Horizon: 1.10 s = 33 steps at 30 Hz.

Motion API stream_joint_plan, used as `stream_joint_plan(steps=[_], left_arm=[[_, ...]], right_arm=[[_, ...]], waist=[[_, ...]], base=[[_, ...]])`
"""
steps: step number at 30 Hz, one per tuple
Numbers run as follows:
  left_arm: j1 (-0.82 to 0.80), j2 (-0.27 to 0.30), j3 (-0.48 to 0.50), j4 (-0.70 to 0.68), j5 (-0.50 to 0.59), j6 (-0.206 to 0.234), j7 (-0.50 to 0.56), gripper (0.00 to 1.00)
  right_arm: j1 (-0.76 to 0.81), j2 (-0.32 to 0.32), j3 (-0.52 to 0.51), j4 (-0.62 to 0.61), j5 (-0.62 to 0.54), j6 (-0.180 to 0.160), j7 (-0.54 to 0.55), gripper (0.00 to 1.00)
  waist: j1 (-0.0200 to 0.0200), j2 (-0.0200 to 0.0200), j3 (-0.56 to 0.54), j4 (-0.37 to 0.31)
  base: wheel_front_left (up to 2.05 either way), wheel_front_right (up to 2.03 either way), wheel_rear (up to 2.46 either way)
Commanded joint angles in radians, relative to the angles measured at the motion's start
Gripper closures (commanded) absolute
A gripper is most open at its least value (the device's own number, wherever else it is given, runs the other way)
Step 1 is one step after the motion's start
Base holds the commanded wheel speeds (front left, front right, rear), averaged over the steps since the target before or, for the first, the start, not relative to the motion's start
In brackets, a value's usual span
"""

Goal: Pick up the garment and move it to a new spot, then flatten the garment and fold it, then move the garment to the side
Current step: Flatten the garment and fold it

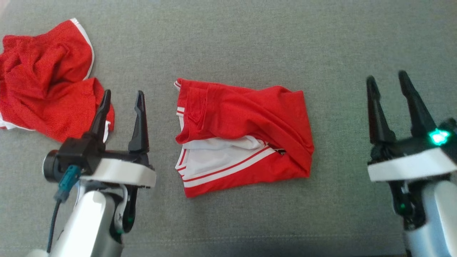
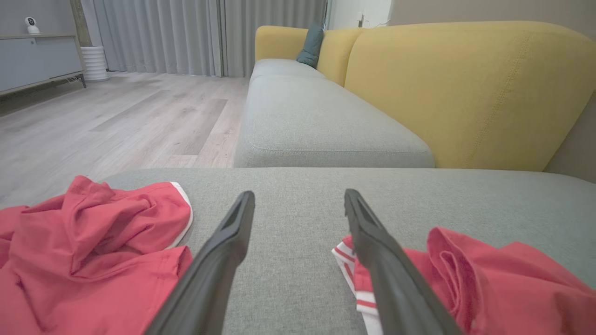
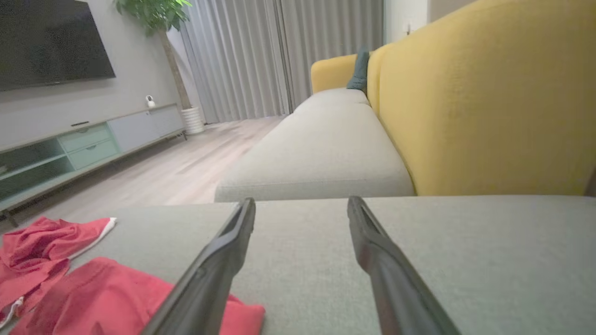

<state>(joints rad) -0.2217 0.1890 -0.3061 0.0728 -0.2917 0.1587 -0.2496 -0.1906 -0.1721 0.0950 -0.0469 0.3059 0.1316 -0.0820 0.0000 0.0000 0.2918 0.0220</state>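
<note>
Left gripper [image 1: 123,93] hung at the near left with its two dark fingers spread wide and nothing between them, and the right gripper [image 1: 387,76] at the near right was just as wide and just as empty.

From the head view alone the whole outline of the folded garment [image 1: 246,117] could be read. It lay in the middle of the grey seat cushion [image 1: 250,43], between the two grippers, just beside the left one and well apart from the right. A crumpled garment [image 1: 43,78], also red with white edging, sat heaped at the far left.

The left wrist view looked low along the cushion. Its fingers pointed over bare grey fabric with the crumpled piece to their left and the folded one to their right, and beyond rose a yellow backrest [image 2: 465,93], a teal pillow [image 2: 311,44], a wooden floor [image 2: 116,116] and grey curtains [image 2: 186,32]. The right wrist view added a dark television [image 3: 46,42], a leafy plant [image 3: 153,14] and a low cabinet [image 3: 70,144], with only a corner of the folded garment at its near left.

The folded garment was red and made a rough, rumpled rectangle. A white panel with red stripes showed along its near-left part, striped trim ran down its left edge, and a small dark mark sat at the panel's right end.
</note>
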Motion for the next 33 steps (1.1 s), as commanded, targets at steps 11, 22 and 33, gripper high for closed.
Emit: stream_joint_plan(steps=[11,22,33], left_arm=[[0.018,0.045,0.044,-0.052,0.005,0.015,-0.003,0.0],[0.018,0.05,0.038,-0.058,0.002,0.024,-0.001,0.0],[-0.013,0.048,0.027,-0.066,0.004,0.026,-0.001,0.0]], right_arm=[[0.105,0.026,-0.032,-0.11,-0.023,-0.001,0.047,0.0],[0.108,0.031,-0.032,-0.12,-0.028,-0.001,0.062,0.0],[0.019,-0.003,0.035,-0.024,-0.003,-0.001,0.096,1.0]], waist=[[0.0,0.0,-0.018,-0.006],[0.0,0.0,-0.018,-0.005],[0.0,0.0,0.02,0.011]], base=[[0.0,0.0,0.0],[0.0,0.0,0.0],[0.0,0.0,0.0]])
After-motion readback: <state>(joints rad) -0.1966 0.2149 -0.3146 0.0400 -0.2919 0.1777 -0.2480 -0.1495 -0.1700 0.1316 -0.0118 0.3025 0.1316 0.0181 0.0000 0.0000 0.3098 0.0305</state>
